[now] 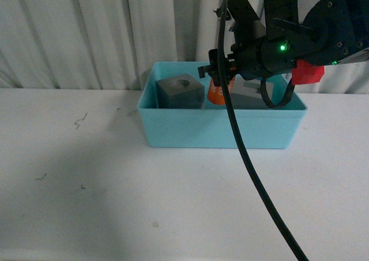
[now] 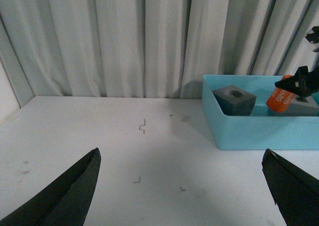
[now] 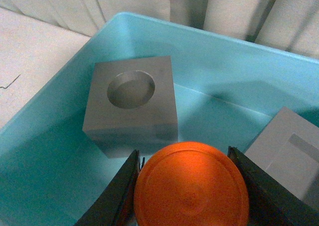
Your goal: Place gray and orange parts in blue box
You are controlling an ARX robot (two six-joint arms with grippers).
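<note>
The blue box [image 1: 222,128] stands at the back of the white table. Inside it at the left sits the gray block with a round hole [image 1: 180,91], also in the right wrist view [image 3: 130,104] and left wrist view [image 2: 234,99]. The gray block with a rectangular slot [image 3: 294,156] sits at the box's right. My right gripper [image 3: 192,186] is shut on the orange cylinder [image 3: 192,186] and holds it tilted inside the box between the two blocks; it shows in the front view [image 1: 218,93] and left wrist view [image 2: 280,97]. My left gripper [image 2: 182,178] is open and empty over the table, left of the box.
White curtains [image 1: 86,30] hang close behind the table. A black cable [image 1: 248,157] from the right arm hangs across the box's front. Small dark marks [image 1: 81,120] dot the table surface left of the box.
</note>
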